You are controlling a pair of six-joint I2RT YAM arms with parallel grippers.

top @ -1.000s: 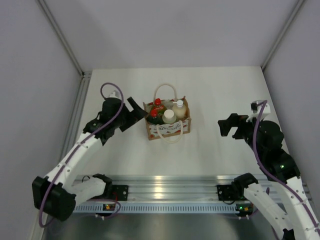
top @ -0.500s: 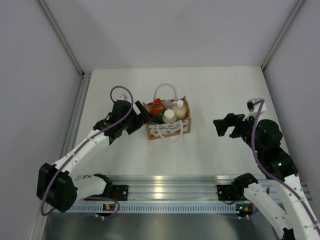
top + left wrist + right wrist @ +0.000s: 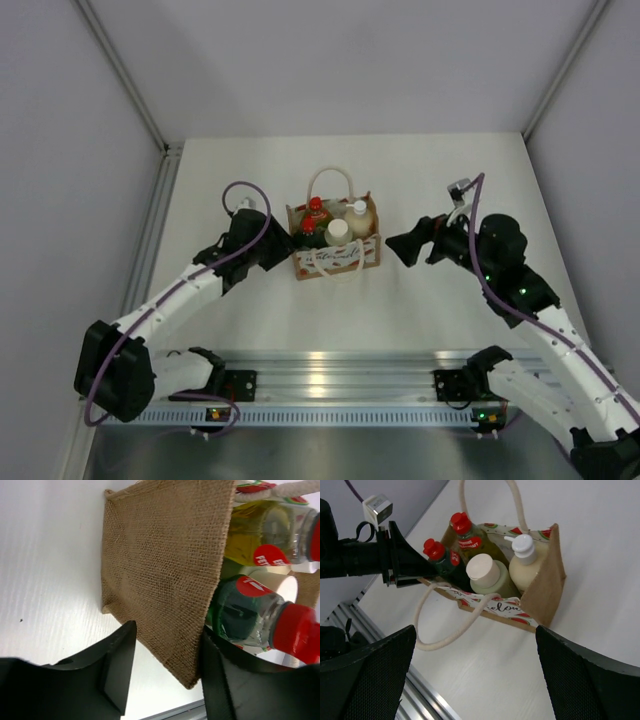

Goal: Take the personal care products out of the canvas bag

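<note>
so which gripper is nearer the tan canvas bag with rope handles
Left. The left gripper straddles one wall of the canvas bag; the right gripper hovers apart off the opposite side.

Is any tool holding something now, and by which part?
Nothing is held. The left tool is open, straddling the side wall of the canvas bag without pinching it. The right tool is open too, apart from the bag.

Canvas bag (image 3: 160,570): coarse, matt woven cloth. Dark green bottle (image 3: 240,615): glossy translucent plastic. Rope handles (image 3: 300,487): twisted cord. Worktop (image 3: 45,555): smooth, faint sheen. Rail (image 3: 320,385) at 6 o'clock: reflective metal.
</note>
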